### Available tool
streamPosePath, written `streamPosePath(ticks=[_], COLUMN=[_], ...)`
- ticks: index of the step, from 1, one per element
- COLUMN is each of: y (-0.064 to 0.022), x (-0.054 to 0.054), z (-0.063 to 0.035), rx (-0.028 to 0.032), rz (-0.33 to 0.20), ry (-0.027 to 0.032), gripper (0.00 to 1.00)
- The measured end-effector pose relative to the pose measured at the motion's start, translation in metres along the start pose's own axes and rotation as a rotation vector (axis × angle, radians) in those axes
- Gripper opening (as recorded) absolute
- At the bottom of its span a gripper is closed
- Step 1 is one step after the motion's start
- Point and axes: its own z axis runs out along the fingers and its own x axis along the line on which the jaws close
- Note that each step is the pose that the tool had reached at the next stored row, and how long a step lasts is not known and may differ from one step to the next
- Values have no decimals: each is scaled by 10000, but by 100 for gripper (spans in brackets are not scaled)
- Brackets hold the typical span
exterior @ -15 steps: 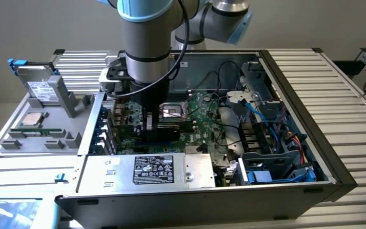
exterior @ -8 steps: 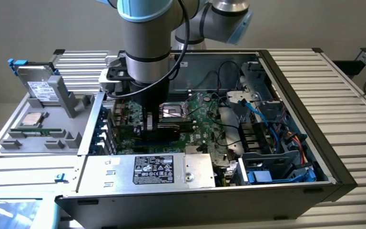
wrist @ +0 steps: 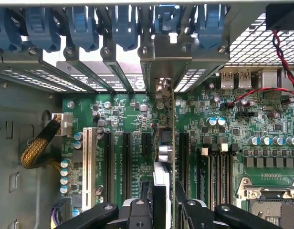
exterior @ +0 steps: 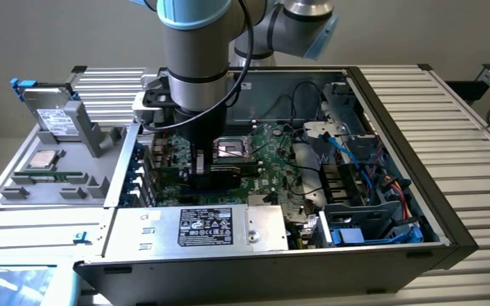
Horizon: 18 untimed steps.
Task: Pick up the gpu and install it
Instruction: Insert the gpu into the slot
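We see the arm [exterior: 196, 57] reaching straight down into the open computer case [exterior: 436, 213], which lies on its side on the slatted table [exterior: 475, 153]. The fingers [wrist: 137, 212] stand narrow, one on each side of the gpu [wrist: 164, 152], and they clamp the edge of the card that faces the wrist. The card stands upright on edge over the green motherboard [wrist: 123, 112], among the black expansion slots [wrist: 126, 157]. Its silver bracket [wrist: 160, 88] meets the rear wall of the case, beneath the row of blue latches [wrist: 123, 24]. We cannot tell whether its lower edge is seated in a slot or only rests above one. In the exterior view the fingers are at about nine o'clock from the middle of the case. The processor socket [exterior: 230, 148] sits close by at one o'clock from them. The silver power supply [exterior: 207, 226] with its black label lies at six o'clock from them, against the near wall. Blue cables [exterior: 360, 159] run through the drive bays at three o'clock. Outside the case, at ten o'clock, a silver labelled hard drive [exterior: 55, 116] stands tilted in a grey tray [exterior: 32, 188], well apart from the card. In the wrist view a braided cable [wrist: 39, 148] curves from a white plug at the board's edge, near a long white slot [wrist: 87, 162].
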Motion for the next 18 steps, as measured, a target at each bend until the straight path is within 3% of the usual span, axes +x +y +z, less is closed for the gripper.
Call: streamPosePath(ticks=[3,18], y=[0,4], x=[0,4], z=[0,10], rx=[-5,-6], rz=[212,173], ry=[-7,-7], gripper=[28,28])
